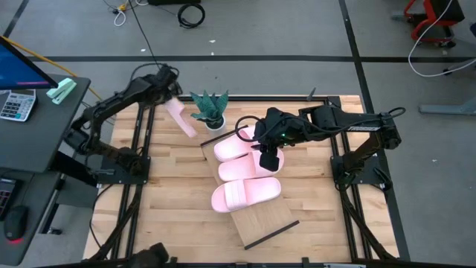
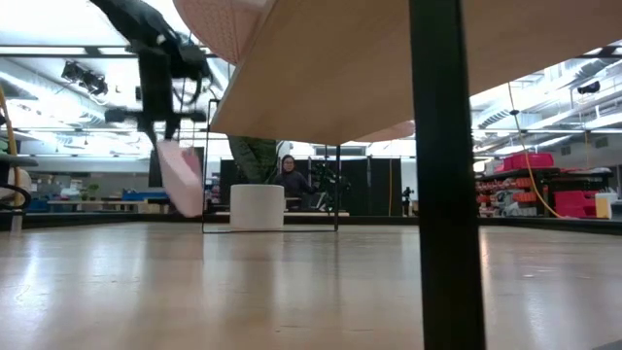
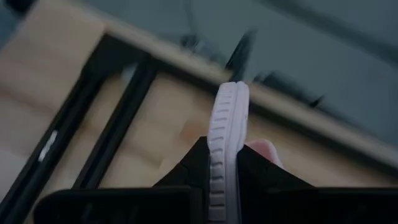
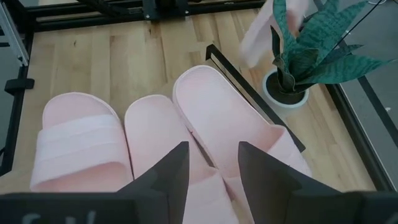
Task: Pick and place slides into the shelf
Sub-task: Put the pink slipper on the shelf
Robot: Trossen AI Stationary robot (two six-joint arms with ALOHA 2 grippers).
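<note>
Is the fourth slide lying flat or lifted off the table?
Lifted. The left hand is shut on the fourth slide, which hangs edge-on above the tabletop, beside the plant.

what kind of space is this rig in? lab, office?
Most likely a robotics lab or workshop. The low view shows an open hall with workbenches, red tool racks and a seated person. From above: cables across a grey floor and a monitor desk.
</note>
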